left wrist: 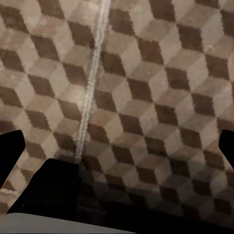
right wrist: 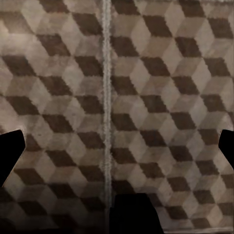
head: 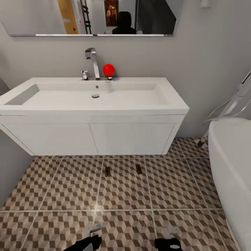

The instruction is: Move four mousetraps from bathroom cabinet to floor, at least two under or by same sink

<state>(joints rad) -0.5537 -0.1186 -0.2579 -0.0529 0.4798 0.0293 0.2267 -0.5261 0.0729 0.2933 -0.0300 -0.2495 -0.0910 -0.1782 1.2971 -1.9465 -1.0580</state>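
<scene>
Facing the white sink point(head: 94, 96) on its wall-hung vanity, with two mousetraps point(head: 107, 170) lying flat on the cube-patterned bathroom floor point(head: 69, 195) just in front of it, well apart from each other. Left gripper point(left wrist: 117, 146) and right gripper point(right wrist: 117, 146) hanging low over bare tile, jaws spread, nothing between them. Judged next: turn away toward the cabinet for the remaining traps, keeping base and arms clear of both laid boards and the bathtub point(head: 232, 157) at right.

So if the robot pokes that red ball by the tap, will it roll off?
Probably not: the red ball looks fixed on the tap's right-hand handle. It sits on the small chrome fitting right of the spout; only if it were loose a nudge forward could send it into the basin rather than onto the floor. Its weight can't be judged from here.
</scene>
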